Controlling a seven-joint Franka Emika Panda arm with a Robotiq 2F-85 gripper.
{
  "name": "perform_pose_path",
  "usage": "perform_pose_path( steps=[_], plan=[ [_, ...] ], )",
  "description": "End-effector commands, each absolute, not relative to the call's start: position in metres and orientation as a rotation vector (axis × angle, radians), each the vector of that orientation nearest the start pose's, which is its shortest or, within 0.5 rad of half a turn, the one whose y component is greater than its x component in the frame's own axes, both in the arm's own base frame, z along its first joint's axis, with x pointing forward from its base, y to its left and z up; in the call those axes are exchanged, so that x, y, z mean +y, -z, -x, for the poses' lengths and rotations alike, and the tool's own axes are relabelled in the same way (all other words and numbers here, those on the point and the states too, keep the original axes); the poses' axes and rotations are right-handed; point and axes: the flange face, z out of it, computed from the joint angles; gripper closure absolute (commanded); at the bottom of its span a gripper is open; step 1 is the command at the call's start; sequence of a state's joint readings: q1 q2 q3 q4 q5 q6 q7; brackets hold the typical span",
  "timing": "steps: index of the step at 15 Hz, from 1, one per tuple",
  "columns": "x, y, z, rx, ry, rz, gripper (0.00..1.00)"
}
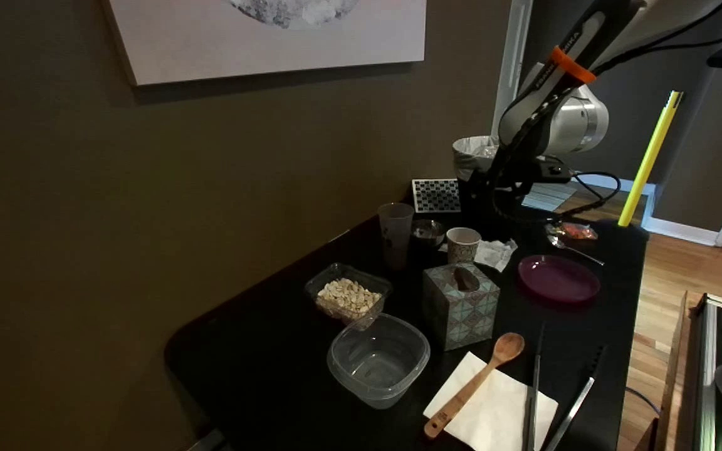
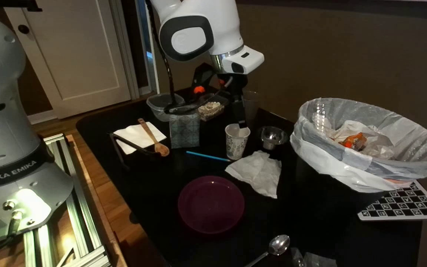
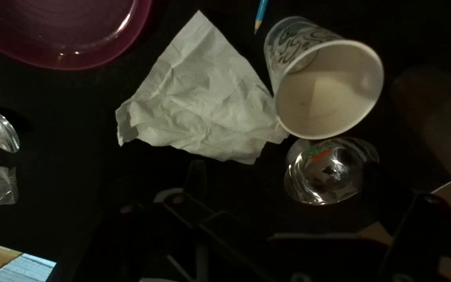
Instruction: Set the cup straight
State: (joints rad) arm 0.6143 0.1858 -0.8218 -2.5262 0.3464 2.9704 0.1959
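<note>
Your one cup (image 2: 235,144), patterned white paper, stands upright on the table (image 2: 154,185), right of the frame's centre in both exterior views. In the wrist view it sits at the upper right, mouth facing the camera. Your gripper (image 3: 284,166) has its two fingers apart, low in the wrist view; in an exterior view a finger (image 2: 238,111) overlaps the cup's rim, and you cannot tell whether they touch.

Near the cup you count one metal bowl (image 3: 329,176), one crumpled napkin (image 3: 210,102) and one blue pencil (image 2: 208,155).

Around the middle and lower middle of an exterior view you have one tissue box (image 1: 461,307), one tall tumbler (image 1: 395,235), two clear containers (image 1: 378,369), one holding oats (image 1: 345,295), and one wooden spoon (image 1: 477,384) across one flat napkin (image 1: 492,413). In an exterior view, one purple plate (image 2: 211,204) lies lower middle, one metal spoon (image 2: 279,244) below it, one lined bin (image 2: 341,168) at the right.
</note>
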Motion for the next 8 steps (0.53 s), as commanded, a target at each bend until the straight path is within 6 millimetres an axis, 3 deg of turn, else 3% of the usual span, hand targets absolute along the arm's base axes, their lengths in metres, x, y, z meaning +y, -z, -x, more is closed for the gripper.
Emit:
perform_pose_path(
  steps=[1, 4, 5, 8],
  plan=[
    [-0.122, -0.282, -0.483, 1.073, 0.45, 2.921, 0.0],
    [-0.115, -0.297, -0.489, 1.053, 0.398, 2.916, 0.0],
    [-0.118, -0.286, -0.49, 1.049, 0.447, 2.935, 0.0],
    [-0.115, -0.294, -0.493, 1.043, 0.432, 2.923, 0.0]
  ],
)
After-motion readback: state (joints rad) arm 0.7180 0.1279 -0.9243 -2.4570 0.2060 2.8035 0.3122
